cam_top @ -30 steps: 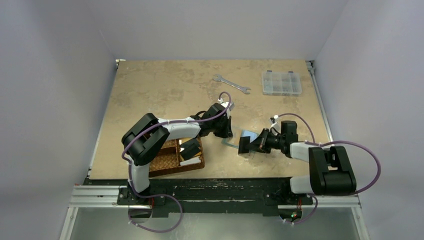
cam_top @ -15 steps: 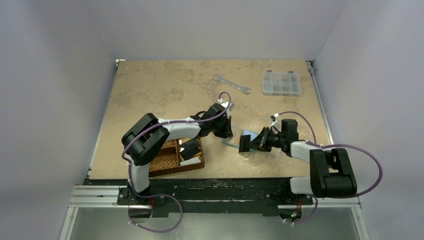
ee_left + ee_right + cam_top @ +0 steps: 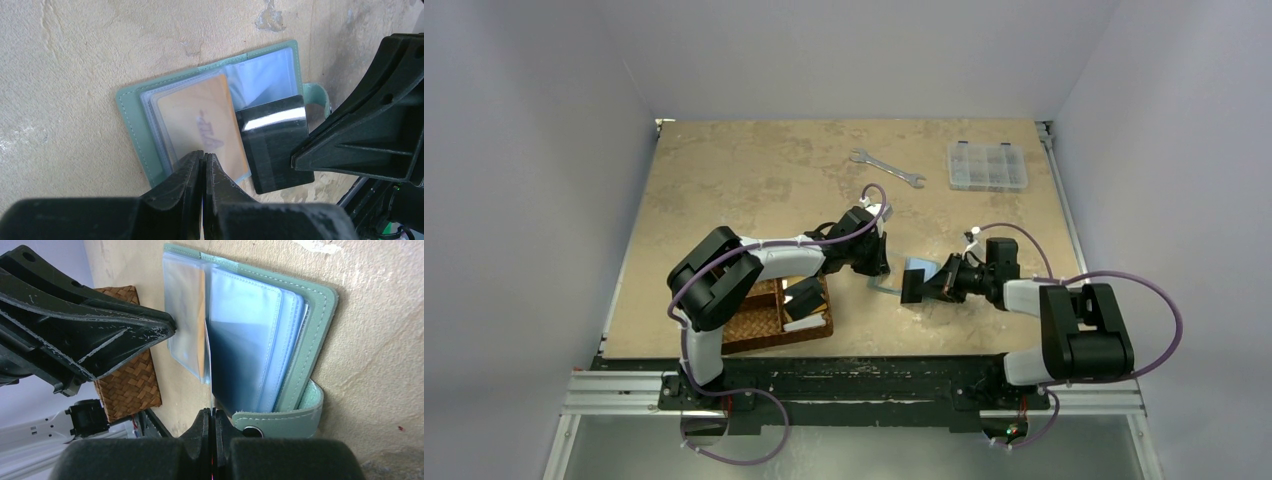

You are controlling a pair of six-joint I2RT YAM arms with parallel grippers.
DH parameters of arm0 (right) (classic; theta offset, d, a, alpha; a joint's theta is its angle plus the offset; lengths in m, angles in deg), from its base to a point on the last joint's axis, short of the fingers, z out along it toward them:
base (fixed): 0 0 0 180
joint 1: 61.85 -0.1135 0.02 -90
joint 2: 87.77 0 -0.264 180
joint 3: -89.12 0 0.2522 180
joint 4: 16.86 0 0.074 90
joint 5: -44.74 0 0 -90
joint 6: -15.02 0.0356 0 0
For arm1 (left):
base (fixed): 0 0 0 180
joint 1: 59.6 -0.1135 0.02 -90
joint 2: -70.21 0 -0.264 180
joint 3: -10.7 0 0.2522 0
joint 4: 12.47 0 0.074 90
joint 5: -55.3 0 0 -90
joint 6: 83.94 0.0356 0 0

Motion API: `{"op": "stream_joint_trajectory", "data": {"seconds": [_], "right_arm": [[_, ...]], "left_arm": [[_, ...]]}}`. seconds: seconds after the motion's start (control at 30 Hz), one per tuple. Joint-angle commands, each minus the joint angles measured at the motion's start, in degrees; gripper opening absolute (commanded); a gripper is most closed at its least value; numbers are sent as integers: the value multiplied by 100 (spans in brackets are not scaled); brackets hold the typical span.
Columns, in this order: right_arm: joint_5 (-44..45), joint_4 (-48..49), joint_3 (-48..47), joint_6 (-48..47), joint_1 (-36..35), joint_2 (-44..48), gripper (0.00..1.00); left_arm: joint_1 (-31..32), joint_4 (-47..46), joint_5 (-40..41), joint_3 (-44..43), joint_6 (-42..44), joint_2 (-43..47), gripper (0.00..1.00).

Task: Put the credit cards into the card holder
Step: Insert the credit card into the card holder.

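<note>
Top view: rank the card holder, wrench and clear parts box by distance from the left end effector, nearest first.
1. Card holder, right at the left end effector, on its right side.
2. Wrench, farther back, almost straight behind.
3. Clear parts box, back right, farthest.

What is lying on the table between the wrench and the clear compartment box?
Nothing: in the top view, bare table separates the wrench from the clear box.

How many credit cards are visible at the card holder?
2. An orange card lies in a clear sleeve of the card holder, pressed down by the left gripper. The right gripper holds a black card beside it. Others may be hidden.
</note>
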Motion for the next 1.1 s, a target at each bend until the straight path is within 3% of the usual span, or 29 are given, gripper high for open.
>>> {"op": "stream_joint_trajectory", "data": {"seconds": [0.0,0.27,1.07], "right_arm": [[-182,83,-248,-105,2,8,0],[-24,-269,-357,-185,11,425,0],[-321,-348,-657,-397,20,-458,0]], "left_arm": [[31,138,115,115,215,16,4],[32,154,124,132,242,78,4],[31,220,71,73,375,18,3]]}}
